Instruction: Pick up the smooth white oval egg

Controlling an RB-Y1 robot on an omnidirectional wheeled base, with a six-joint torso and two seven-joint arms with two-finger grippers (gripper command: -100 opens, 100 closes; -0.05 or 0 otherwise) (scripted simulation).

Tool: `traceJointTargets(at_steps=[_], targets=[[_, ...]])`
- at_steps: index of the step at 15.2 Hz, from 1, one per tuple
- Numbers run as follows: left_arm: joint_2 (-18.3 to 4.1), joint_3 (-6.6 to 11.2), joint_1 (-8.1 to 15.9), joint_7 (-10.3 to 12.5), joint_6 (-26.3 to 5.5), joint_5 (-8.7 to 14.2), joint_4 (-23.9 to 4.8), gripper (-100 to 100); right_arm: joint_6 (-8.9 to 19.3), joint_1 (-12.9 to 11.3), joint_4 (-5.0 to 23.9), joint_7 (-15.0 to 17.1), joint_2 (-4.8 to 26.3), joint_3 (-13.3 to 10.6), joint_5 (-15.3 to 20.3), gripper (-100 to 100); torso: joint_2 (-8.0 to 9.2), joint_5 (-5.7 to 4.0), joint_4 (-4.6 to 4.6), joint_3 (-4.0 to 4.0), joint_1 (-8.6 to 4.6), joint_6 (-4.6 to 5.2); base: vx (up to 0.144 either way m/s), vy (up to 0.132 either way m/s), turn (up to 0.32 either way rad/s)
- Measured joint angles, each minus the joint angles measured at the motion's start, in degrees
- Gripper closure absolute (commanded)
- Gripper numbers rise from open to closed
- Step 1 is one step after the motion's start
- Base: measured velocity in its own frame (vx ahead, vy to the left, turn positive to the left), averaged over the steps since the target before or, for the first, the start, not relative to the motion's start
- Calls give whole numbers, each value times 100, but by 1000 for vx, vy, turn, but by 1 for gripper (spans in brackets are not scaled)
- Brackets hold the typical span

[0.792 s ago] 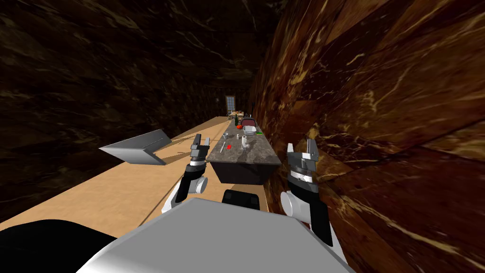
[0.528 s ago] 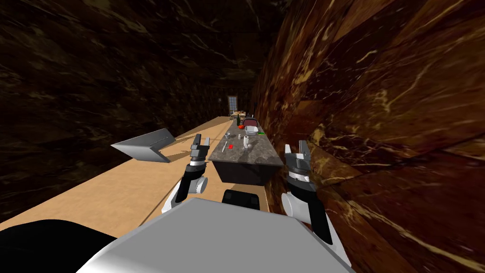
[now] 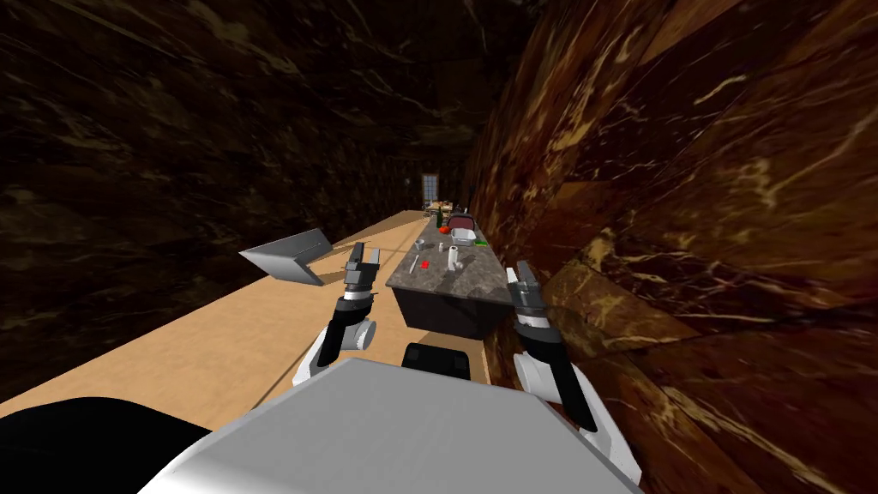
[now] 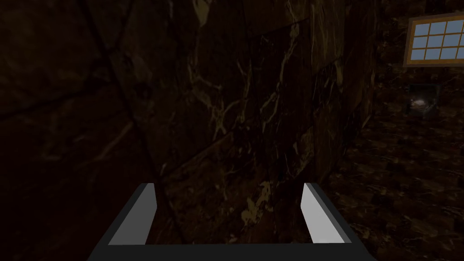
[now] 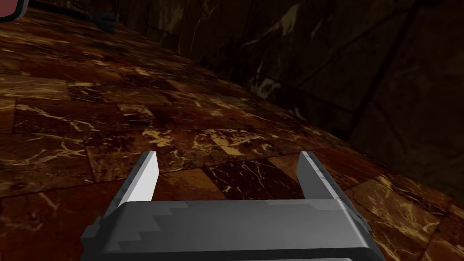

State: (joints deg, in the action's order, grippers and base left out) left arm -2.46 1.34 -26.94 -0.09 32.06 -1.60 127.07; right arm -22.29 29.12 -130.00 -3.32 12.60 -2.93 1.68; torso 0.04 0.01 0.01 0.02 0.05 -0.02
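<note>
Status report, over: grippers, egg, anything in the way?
Left gripper open, empty. Right gripper open, beside brown marbled wall. Egg too small to make out on counter ahead.

Dark stone worktop (image 3: 480, 273) ahead of me: small red item (image 3: 425, 264) near-left, white cylinder (image 3: 453, 254) beside it, white tray (image 3: 464, 237) farther.

My head's view has swung a little: the counter (image 3: 476, 283), the grey wedge-shaped slab (image 3: 287, 256) to its left and the small window (image 3: 430, 184) at the far end all sit further right in the head view than 0.8 s ago (the camera's shift, not theirs). The right claw (image 3: 521, 279) has rolled at the wrist, from broad-on to nearly edge-on. It has also drawn inward, and in that view now lies just beside the counter's near right corner
</note>
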Motion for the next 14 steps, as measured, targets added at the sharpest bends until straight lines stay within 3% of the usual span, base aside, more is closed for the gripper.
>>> traceJointTargets(at_steps=[14], targets=[[0,0,0,0,0,0,0,0,-68,-122,1369,-234,1656,54,1240,-100,-1,1,0,-1,1,0,-10,24,208]])
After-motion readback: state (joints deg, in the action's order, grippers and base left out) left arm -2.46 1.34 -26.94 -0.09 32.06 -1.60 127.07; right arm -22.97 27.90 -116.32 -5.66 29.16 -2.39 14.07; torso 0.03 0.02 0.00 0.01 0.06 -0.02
